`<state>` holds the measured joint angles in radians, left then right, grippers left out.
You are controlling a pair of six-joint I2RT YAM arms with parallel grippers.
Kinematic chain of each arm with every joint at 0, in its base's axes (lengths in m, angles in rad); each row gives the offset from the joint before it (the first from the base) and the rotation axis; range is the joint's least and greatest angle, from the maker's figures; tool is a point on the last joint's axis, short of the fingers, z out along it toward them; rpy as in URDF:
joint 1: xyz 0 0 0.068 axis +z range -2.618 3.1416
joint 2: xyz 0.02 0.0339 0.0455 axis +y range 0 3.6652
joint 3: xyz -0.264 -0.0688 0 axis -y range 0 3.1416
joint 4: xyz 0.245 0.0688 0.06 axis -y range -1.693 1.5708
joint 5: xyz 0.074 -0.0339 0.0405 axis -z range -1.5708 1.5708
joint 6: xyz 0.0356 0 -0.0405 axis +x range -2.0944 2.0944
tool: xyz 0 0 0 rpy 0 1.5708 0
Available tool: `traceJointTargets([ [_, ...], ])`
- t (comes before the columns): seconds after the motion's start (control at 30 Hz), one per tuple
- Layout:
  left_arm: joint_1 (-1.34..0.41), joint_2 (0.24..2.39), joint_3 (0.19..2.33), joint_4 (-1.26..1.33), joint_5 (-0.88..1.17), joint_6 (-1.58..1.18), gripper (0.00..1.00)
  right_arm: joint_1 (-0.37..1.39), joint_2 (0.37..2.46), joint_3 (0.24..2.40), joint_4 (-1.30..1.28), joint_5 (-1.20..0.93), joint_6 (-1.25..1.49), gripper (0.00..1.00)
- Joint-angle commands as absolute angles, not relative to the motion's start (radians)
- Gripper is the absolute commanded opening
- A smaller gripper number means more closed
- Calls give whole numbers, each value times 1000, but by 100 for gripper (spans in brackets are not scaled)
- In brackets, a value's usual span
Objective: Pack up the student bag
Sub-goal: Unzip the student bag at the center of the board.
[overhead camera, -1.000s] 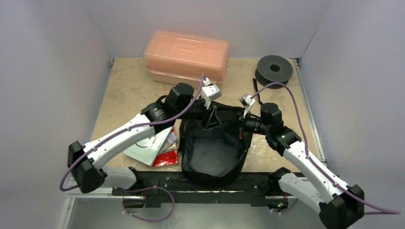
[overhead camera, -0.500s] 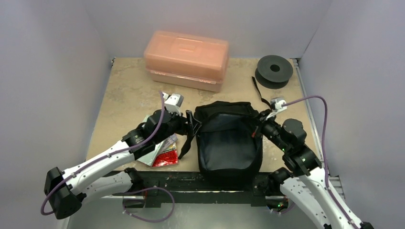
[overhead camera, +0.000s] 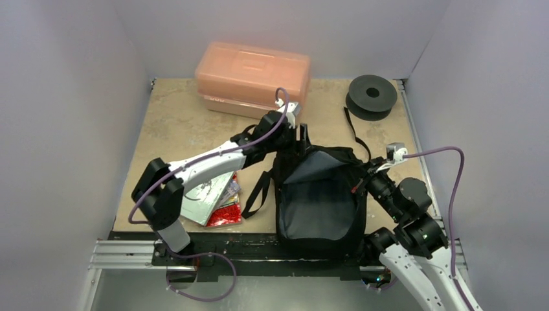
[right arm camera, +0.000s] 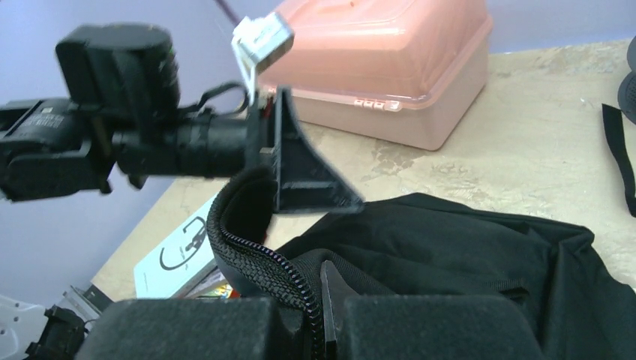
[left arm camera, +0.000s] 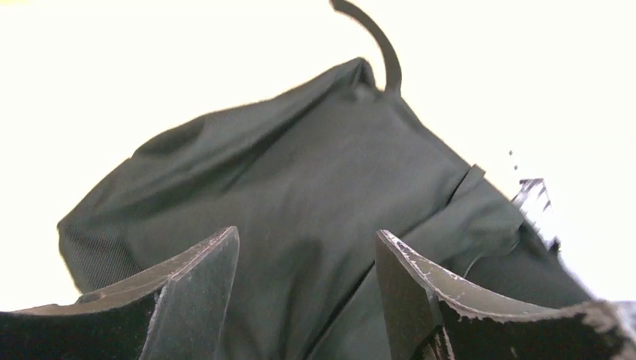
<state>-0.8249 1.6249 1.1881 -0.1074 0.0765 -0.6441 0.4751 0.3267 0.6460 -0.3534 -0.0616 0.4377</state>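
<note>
The student bag [overhead camera: 317, 194], a soft black backpack, lies in the middle of the table with its mouth gaping and its zip edge raised. My left gripper [overhead camera: 300, 135] is open at the bag's back left corner, its jaws apart over the dark fabric [left arm camera: 307, 232]. My right gripper [overhead camera: 362, 183] is shut on the bag's zip edge [right arm camera: 289, 281] at the right side and holds it up. In the right wrist view my right gripper [right arm camera: 328, 301] clamps the zip, and the left gripper [right arm camera: 300, 176] stands at the far rim. The bag's inside is visible from above.
A rigid orange-pink box [overhead camera: 252, 76] stands at the back. A black spool [overhead camera: 371, 94] is at the back right. A white booklet [overhead camera: 204, 197] and a red packet [overhead camera: 225, 215] lie left of the bag. A black strap [overhead camera: 355, 129] trails toward the spool.
My left arm swung from the bag's left side up to its back left corner. The bag shifted right and its mouth stayed open. My right arm drew back to the right with the zip edge.
</note>
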Motion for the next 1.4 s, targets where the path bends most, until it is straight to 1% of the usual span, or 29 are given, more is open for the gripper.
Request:
traceJointTargets([
  [0.0,-793,1739,1412,-119,173,-647,67,474,325,665,-254,-63,480,0],
  [0.1,-779,1824,1548,-169,210,-632,68,474,328,619,-201,-117,521,0],
  [0.23,-767,1934,1721,-227,319,-629,68,474,374,568,-141,-148,531,0],
  [0.33,-755,1903,1705,-233,282,-614,68,475,462,573,-146,-135,539,0],
  [0.4,-732,1833,1619,-248,213,-587,69,475,538,572,-154,-83,558,0],
  [0.53,-662,1637,1402,-260,112,-589,75,475,727,619,-131,-132,522,0],
  [0.63,-623,1468,1225,-277,66,-611,78,475,804,642,-53,-174,517,0],
  [0.77,-618,1225,1000,-295,3,-621,80,473,865,704,-27,-137,476,0],
  [0.87,-618,1085,845,-261,42,-626,80,470,899,734,-32,-106,463,0],
  [0.97,-629,1018,693,-124,236,-587,80,468,900,744,-25,-101,473,0],
  [1.03,-673,1018,642,-53,298,-566,80,467,886,747,-22,-107,491,0],
  [1.07,-712,1029,634,-47,288,-550,80,466,877,750,-24,-113,495,0],
  [1.17,-824,1097,631,-20,162,-528,80,467,833,744,-22,-120,501,0],
  [1.27,-823,1237,683,-33,16,-588,77,467,786,746,-55,-118,496,0],
  [1.37,-803,1414,829,-102,-81,-591,74,467,709,731,-90,-143,482,0],
])
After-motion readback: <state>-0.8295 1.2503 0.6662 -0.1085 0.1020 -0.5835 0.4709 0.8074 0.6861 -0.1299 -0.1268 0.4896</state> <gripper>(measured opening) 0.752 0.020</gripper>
